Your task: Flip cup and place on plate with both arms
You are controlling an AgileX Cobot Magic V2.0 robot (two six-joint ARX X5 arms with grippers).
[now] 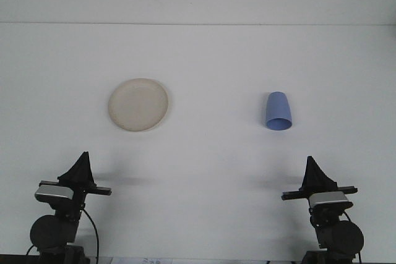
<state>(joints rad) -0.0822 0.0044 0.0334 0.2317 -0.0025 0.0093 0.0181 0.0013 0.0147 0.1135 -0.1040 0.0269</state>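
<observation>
Both tools closed, right tool (pixel 311 166) near blue cup (pixel 278 112), plate (pixel 138 104) beyond left tool (pixel 82 161)

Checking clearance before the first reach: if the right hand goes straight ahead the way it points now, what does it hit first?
Probably nothing: the right hand points away over bare table. The blue cup sits slightly left of that line, though one view leaves depth unclear.

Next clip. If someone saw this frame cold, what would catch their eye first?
Probably the blue cup, the only strong colour on the white table, right of centre, apparently lying on its side with its wider end toward the camera. Next, the round cream plate, left of centre and empty. Both sit well apart from the two dark grippers, left and right, low in the near corners.
</observation>
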